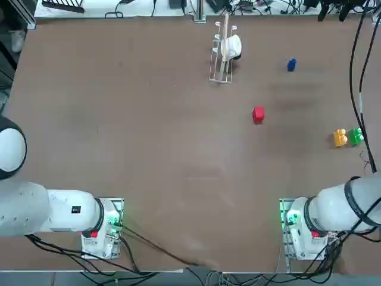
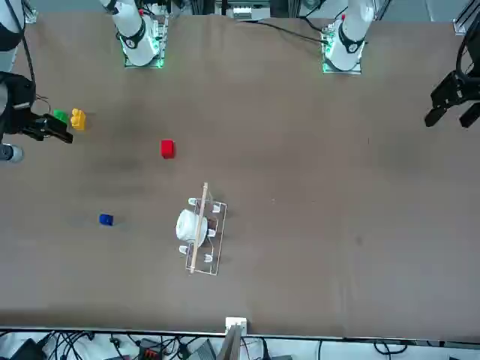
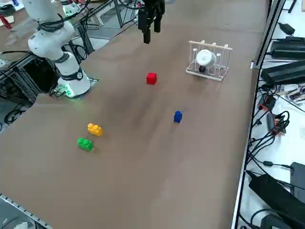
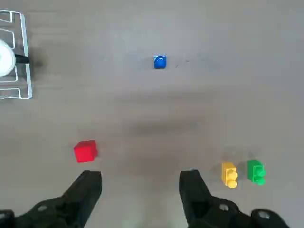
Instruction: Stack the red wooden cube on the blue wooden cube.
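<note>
Nothing grabbed yet, the red one comes first

The right gripper (image 4: 140,187) hangs high, jaws wide apart and empty. In the top view the red wooden cube (image 1: 258,114) sits mid-table, the blue wooden cube (image 1: 291,65) toward 1 o'clock, well apart. It probably wants to drop straight down, squared to the cube's flat faces.

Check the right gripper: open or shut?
Open. In the wrist view the right gripper shows two fingers wide apart with bare table between them, holding nothing, high above the red wooden cube.
</note>
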`<move>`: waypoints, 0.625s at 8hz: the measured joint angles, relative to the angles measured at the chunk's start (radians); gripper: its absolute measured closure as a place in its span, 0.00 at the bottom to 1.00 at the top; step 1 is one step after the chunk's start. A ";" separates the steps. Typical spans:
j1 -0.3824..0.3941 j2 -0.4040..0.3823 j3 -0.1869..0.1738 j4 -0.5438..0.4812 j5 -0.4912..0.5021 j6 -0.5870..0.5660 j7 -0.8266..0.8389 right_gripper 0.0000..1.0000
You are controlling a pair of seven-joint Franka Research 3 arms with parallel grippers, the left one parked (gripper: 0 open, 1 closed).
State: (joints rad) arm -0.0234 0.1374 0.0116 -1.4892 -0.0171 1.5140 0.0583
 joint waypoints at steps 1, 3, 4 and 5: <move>0.000 0.000 -0.001 0.000 0.000 0.000 0.000 0.00; 0.000 0.000 0.000 0.000 0.000 0.000 0.000 0.00; 0.002 0.001 0.000 -0.001 0.000 -0.002 -0.001 0.00; 0.004 0.008 0.002 -0.002 0.000 -0.017 -0.001 0.00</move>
State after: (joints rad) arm -0.0192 0.1459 0.0138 -1.4914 -0.0172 1.4970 0.0574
